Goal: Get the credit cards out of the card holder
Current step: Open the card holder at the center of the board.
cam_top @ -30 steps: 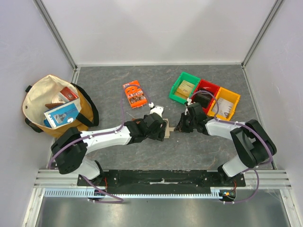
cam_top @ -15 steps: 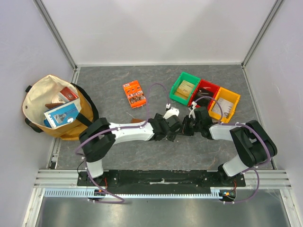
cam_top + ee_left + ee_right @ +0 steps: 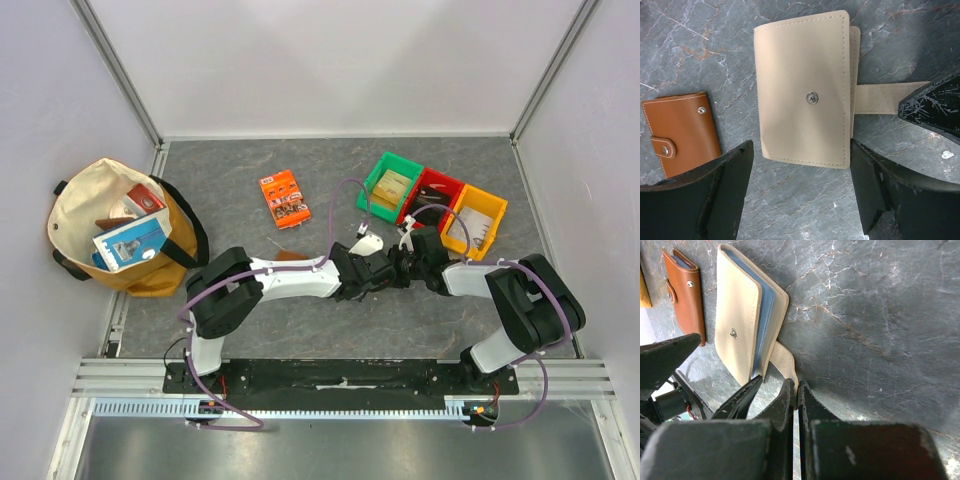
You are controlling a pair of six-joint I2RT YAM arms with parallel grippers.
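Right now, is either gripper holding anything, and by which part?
The right gripper appears to pinch the card holder by the end of its snap tab. The left gripper is open around it, holding nothing.

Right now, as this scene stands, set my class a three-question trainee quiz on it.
1. True or false: the card holder lies open.
2. What lies beside it? A a brown wallet; B a phone; C a key.
3. Fill in: the right fingers pinch the holder's ____.
Key: 1 false, it is folded shut; 2 A; 3 snap tab.
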